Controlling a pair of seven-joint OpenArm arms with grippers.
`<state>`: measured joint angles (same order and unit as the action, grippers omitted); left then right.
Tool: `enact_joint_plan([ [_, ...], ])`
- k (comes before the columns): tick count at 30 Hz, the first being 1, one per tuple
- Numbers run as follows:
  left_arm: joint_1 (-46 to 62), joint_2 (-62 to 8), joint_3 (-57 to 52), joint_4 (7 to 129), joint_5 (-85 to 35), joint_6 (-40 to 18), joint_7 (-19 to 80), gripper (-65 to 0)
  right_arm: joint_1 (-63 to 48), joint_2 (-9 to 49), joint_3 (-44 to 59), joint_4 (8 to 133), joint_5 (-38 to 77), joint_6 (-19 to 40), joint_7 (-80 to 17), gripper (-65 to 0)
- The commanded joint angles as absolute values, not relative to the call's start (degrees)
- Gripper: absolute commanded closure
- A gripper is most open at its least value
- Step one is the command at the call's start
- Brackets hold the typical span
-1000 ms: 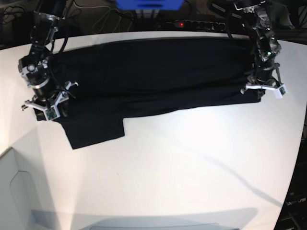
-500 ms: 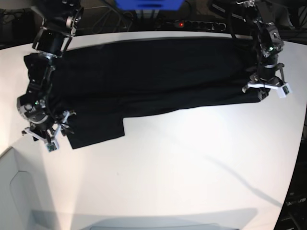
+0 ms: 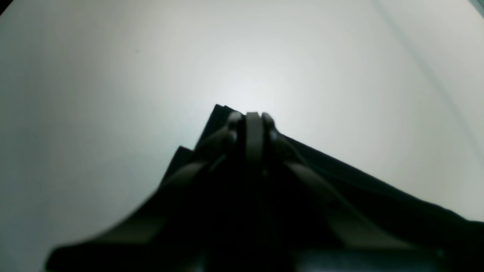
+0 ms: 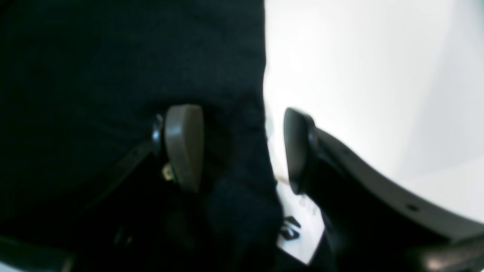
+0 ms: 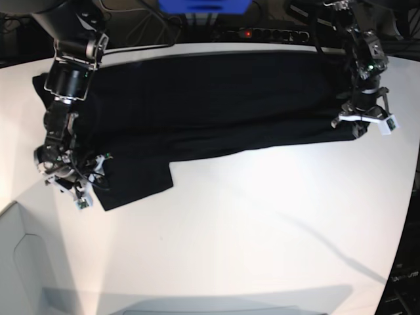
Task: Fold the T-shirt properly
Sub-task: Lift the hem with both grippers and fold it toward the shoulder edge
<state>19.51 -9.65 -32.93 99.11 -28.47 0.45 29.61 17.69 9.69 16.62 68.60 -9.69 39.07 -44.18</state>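
The black T-shirt (image 5: 210,98) lies spread across the far half of the white table (image 5: 262,230), one sleeve sticking out at the front left. My left gripper (image 5: 364,125) is at the shirt's right front corner. In the left wrist view it (image 3: 249,121) is shut on a corner of the black cloth (image 3: 378,196). My right gripper (image 5: 82,193) is at the sleeve's left edge. In the right wrist view it (image 4: 240,147) is open, its fingers (image 4: 183,147) astride the cloth edge (image 4: 113,56), with a white printed tag (image 4: 302,226) below.
A blue box (image 5: 203,5) and a power strip with a red light (image 5: 262,33) sit behind the table's far edge. A pale grey panel (image 5: 20,262) stands at the front left corner. The table's curved edge runs down the right side.
My right arm has moved forward along the shirt's left edge, from the shoulder area to the sleeve's outer corner. The sleeve has shifted slightly. My left gripper has stayed put.
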Motion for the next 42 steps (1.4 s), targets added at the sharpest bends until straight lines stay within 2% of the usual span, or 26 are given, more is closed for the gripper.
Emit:
enact_joint_plan([
  [1, 19.38, -10.33, -33.27, 100.18, -28.44, 0.31, 28.18, 0.0, 18.59, 10.15, 16.75, 68.53, -9.63, 39.34, -44.26, -34.4],
  [5, 19.38, -10.33, -33.36, 100.18, -28.44, 0.31, 28.18, 0.0, 18.42, 10.15, 16.48, 67.12, -9.54, 39.6, -44.26, -31.5],
  [7, 19.38, -10.33, -33.36, 100.26, -28.44, 0.31, 28.18, 0.0, 18.42, 9.98, 16.48, 67.3, -9.54, 39.69, -44.26, -23.9],
  [11, 19.38, -10.33, -33.36, 100.35, -28.53, 0.31, 28.18, 0.0, 18.77, 10.15, 16.75, 68.44, -9.54, 39.69, -44.26, -2.4],
  [12, 19.38, -10.33, -33.36, 100.35, -28.62, 0.31, 28.18, 0.0, 18.77, 10.15, 16.75, 70.11, -9.54, 39.69, -44.35, 0.0],
  [16, 19.38, -10.42, -33.36, 100.44, -28.79, 0.31, 28.18, 0.0, 16.48, 9.98, 16.75, 80.04, -9.54, 39.69, -44.79, 0.0],
  [23, 20.53, -10.33, -33.36, 104.75, -28.88, 0.31, 28.18, 0.0, 6.02, 9.63, 16.84, 101.76, -9.54, 39.69, -44.79, 0.0],
  [28, 22.55, -10.33, -33.36, 108.35, -28.88, 0.31, 28.18, 0.0, -1.63, 7.34, 19.56, 112.13, -9.45, 39.78, -44.7, 0.0],
  [37, 26.51, -10.24, -35.74, 109.41, -28.97, 0.13, 28.09, 0.0, -8.57, 3.82, 30.64, 115.65, -9.45, 40.0, -44.44, 0.0],
  [42, 27.65, -10.24, -36.18, 109.32, -28.97, 0.13, 27.82, 0.0, -13.14, 3.74, 32.22, 116.18, -9.45, 40.0, -44.35, 0.0],
])
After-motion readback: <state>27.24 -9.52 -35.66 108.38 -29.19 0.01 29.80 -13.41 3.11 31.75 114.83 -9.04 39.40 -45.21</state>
